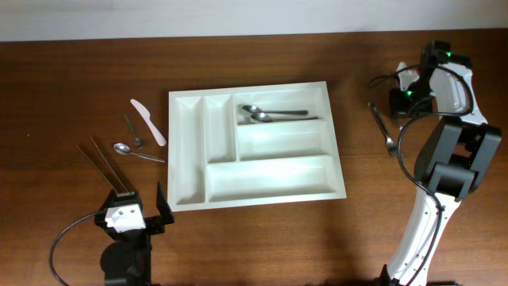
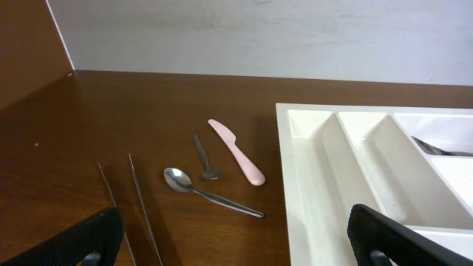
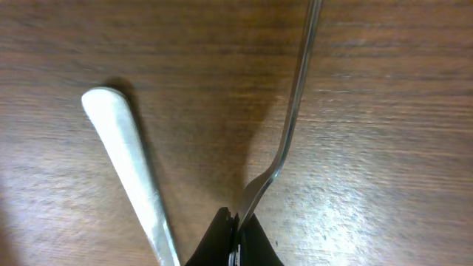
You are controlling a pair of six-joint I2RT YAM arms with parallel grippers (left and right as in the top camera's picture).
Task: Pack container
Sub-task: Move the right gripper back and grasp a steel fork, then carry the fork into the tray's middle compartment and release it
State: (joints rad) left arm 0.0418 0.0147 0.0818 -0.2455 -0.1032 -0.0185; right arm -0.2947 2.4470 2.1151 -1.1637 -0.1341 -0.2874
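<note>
The white five-compartment container (image 1: pixel 270 179) sits mid-table and also shows in the left wrist view (image 2: pixel 310 185). Two metal spoons (image 1: pixel 270 114) lie in its far right long compartment. My right gripper (image 3: pixel 235 230) is shut on the curved neck of a thin metal utensil (image 3: pixel 292 118), low over the wood. In the overhead view it (image 1: pixel 397 102) is right of the container, with a metal utensil (image 1: pixel 382 127) beside it. My left gripper (image 2: pixel 240 240) is open and empty, at the container's near left corner (image 1: pixel 135 205).
Left of the container lie a pink plastic knife (image 1: pixel 149 121), a small dark spoon (image 1: pixel 132 131), a silver spoon (image 1: pixel 136 152) and two thin metal sticks (image 1: pixel 106 165). A pale silver handle (image 3: pixel 129 170) lies on the wood left of my right gripper.
</note>
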